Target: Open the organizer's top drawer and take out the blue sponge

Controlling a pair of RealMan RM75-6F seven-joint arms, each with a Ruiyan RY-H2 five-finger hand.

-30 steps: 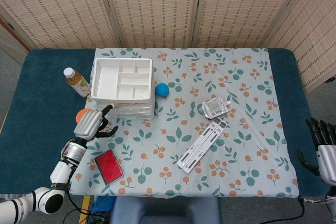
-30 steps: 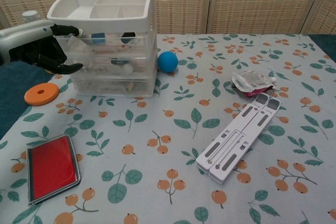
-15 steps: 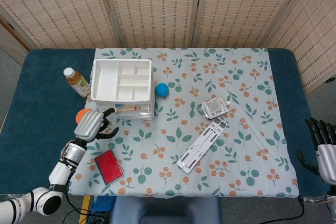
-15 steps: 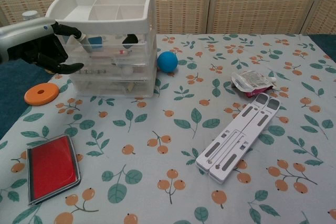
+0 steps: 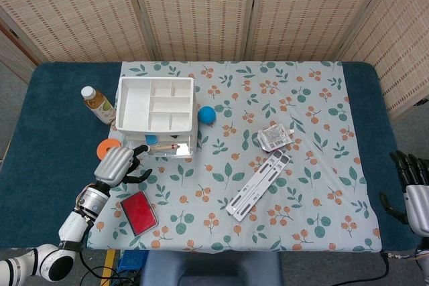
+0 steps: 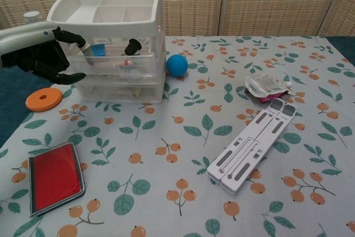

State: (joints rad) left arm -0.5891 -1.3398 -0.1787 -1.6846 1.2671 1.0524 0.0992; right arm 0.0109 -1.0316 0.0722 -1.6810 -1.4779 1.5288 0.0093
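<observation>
Since our left hand (image 6: 34, 54) has a fingertip hooked on the front lip of the top drawer (image 6: 113, 59) with the other fingers curled loosely beside it, we judge the drawer partly drawn out of the organizer (image 5: 155, 103), enough for its contents to show. The blue sponge (image 6: 97, 50) sits in that drawer near its left front corner, just beside our fingertip, and next to it lie a pen-like stick and a dark object we cannot name. We expect the sponge to be light, soft and springy, unlikely to slip or break, so a pinch across its two sides from above should do. The organizer itself looks like light plastic and may slide on the counter (image 5: 268, 98) when pulled. Its open top tray holds nothing we can see; the lower drawers hold small items too blurred to name. Our right hand (image 5: 410, 179) rests far off at the counter's right edge, fingers apart, holding nothing
</observation>
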